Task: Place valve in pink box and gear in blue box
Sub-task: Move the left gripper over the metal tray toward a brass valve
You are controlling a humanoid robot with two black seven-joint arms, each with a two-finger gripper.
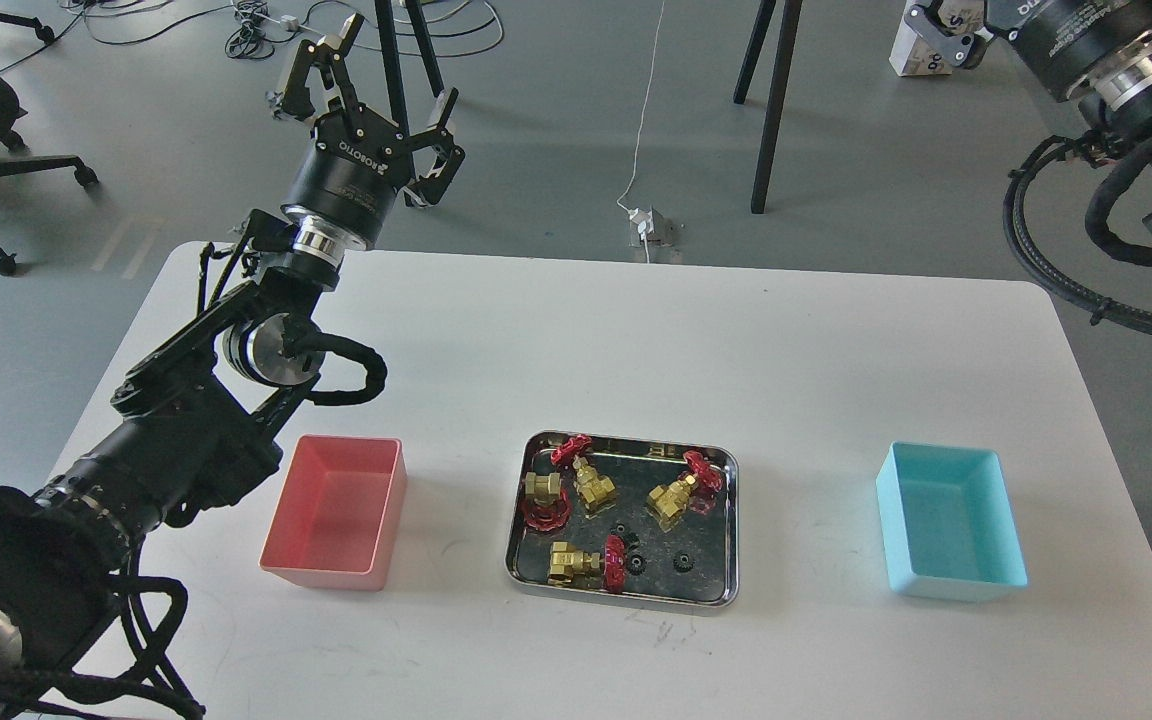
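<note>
Left gripper (pixel 381 95) raised over the table's far-left edge, fingers spread apart, nothing in it. Right gripper (pixel 941 30) barely in frame top right, can't tell its state. Four valves (pixel 586 482) and three black gears (pixel 682 561) sit in the steel tray (pixel 726 600), mid-table. Pink box (pixel 336 505) left of tray, blue box (pixel 951 520) right, both well apart from it.

One head view only, set high above the near edge of the white bench (pixel 576 330), facing forward and down. It stands far enough back to take in nearly the whole bench top, with the steel tray (pixel 623 592) slightly below frame centre and grey floor (pixel 556 130) beyond the bench's far edge.
</note>
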